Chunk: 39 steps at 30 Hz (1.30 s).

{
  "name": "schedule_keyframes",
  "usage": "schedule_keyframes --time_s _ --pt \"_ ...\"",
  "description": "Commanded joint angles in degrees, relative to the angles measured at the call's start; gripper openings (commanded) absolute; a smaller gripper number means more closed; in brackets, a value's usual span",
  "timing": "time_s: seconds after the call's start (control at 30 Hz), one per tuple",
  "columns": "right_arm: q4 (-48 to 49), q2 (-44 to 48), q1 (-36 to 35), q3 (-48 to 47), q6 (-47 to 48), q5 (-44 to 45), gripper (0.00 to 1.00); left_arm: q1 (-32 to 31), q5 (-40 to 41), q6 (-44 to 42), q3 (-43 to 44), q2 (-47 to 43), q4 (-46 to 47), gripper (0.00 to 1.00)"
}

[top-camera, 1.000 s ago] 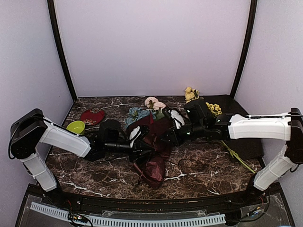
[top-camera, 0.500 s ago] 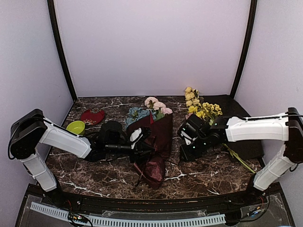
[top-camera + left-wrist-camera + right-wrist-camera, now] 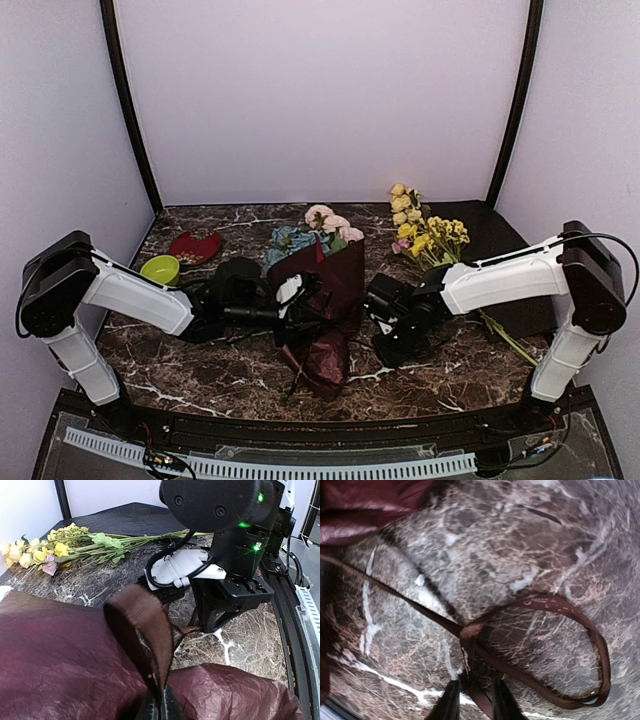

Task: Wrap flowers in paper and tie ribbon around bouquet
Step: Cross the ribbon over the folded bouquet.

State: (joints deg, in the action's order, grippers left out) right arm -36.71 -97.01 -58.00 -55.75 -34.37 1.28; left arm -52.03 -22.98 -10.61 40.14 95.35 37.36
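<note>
The bouquet (image 3: 322, 290) lies mid-table: blue, pink and white flowers (image 3: 318, 228) stick out of crinkled burgundy paper (image 3: 60, 670). My left gripper (image 3: 161, 702) is shut on a brown ribbon (image 3: 145, 625), which stands up from it in a loop over the paper. The ribbon (image 3: 545, 645) runs on to the marble right of the bouquet, where it lies in a wide loop. My right gripper (image 3: 475, 684) points down at it, jaws open, with one strand lying between the fingertips. In the top view that gripper (image 3: 392, 348) hangs just right of the bouquet's narrow end.
Yellow-blossomed stems (image 3: 428, 228) lie behind the right arm on a flat dark sheet (image 3: 510, 262). A green bowl (image 3: 160, 268) and a red heart-shaped lump (image 3: 195, 245) sit at the back left. The right wrist (image 3: 220, 555) hangs close to the right of the left gripper.
The right arm has drawn back from over the bouquet and dropped to the table on its right, over the ribbon loop. Its jaws have narrowed. The left gripper stays put.
</note>
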Motion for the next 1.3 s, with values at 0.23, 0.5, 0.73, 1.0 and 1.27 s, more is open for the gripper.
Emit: schedule_keyframes --time_s 0.23,0.5,0.73,1.0,1.27 --pt "-3.19 0.8 -1.71 -4.32 2.32 5.29 0.0 -0.7 1.49 -1.24 0.4 -3.49 -1.44 0.0" --pt "4.29 4.15 2.77 -29.16 13.7 4.26 0.0 -1.85 3.92 -1.66 -0.02 -4.05 -0.55 0.0" --pt "12.51 -1.73 -2.31 -46.49 16.59 -9.32 0.0 -3.56 6.49 -1.51 -1.78 -4.41 1.22 0.0" --pt "9.2 -12.51 -8.91 -59.71 17.67 -13.89 0.0 -4.13 6.27 -1.45 -1.34 -3.46 1.23 0.0" --pt "7.51 -16.72 -10.62 -64.76 16.46 -13.38 0.04 -4.31 6.05 -1.51 -1.03 -2.98 1.2 0.0"
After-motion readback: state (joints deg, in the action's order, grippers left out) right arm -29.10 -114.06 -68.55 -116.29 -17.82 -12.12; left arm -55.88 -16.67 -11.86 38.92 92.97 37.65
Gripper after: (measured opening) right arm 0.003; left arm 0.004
